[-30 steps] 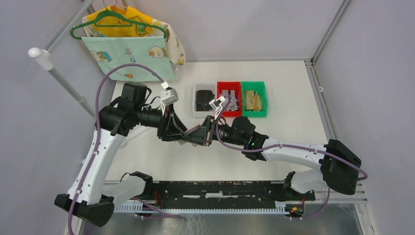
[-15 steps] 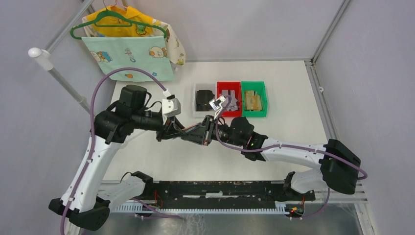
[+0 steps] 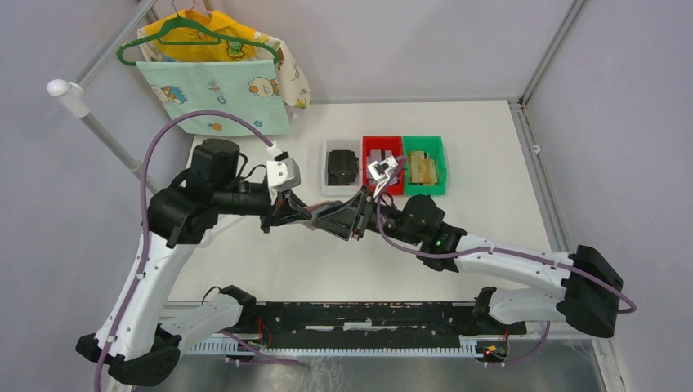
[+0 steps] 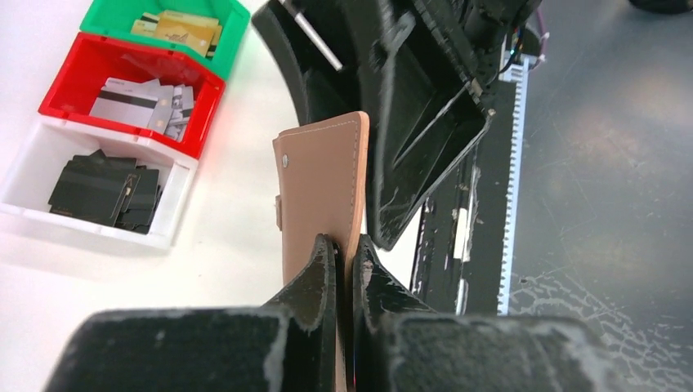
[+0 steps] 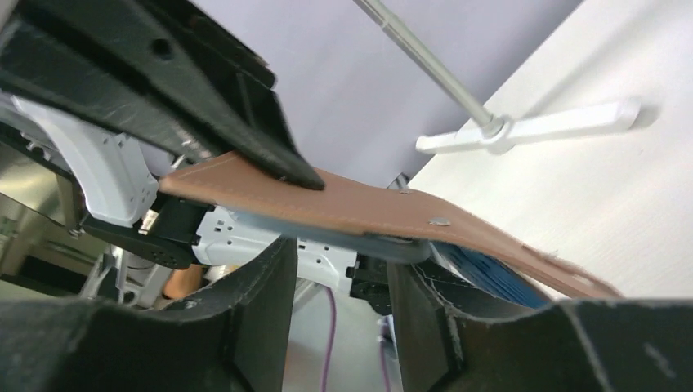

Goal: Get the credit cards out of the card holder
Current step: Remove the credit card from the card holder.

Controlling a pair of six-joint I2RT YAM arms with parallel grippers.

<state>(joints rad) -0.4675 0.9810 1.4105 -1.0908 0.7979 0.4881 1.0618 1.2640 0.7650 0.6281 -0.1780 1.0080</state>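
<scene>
Card holder [image 4: 320, 192], pinkish-tan, stitched, blue-lined

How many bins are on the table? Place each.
3, in a row: white bin left, red bin middle, green bin right; none seems hidden.

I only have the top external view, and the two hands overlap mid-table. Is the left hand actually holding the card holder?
Observer: Yes. The left wrist view shows the left hand shut on one end of the card holder.
Operator: Is the right hand gripping it too?
Observer: No. In the right wrist view the right hand is open, its fingers spread, with the holder crossing in front of them.
Operator: Is the holder opened at all?
Observer: Partly, it seems. The same view shows its blue-grey inside beneath the tan cover at one end.
</scene>
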